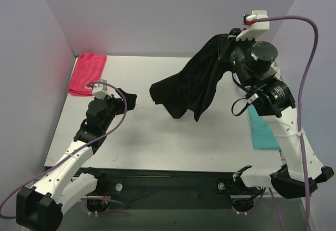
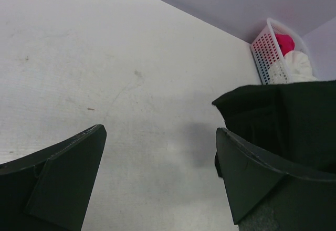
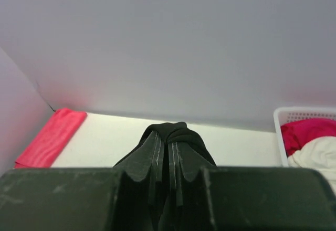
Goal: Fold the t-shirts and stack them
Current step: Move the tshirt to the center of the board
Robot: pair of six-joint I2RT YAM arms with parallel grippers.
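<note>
My right gripper is raised high at the back right and shut on a bunch of the black t-shirt. The shirt hangs from it, and its lower end is low over the middle of the table. In the right wrist view the fingers pinch the black cloth. My left gripper is open and empty, low over the table left of the shirt's hanging end. In the left wrist view the black shirt shows behind its right finger. A folded red t-shirt lies at the back left. A teal t-shirt lies at the right edge.
A white lattice basket stands at the back right and holds a red cloth and a cream cloth. It also shows in the right wrist view. Walls close in the table on the left, back and right.
</note>
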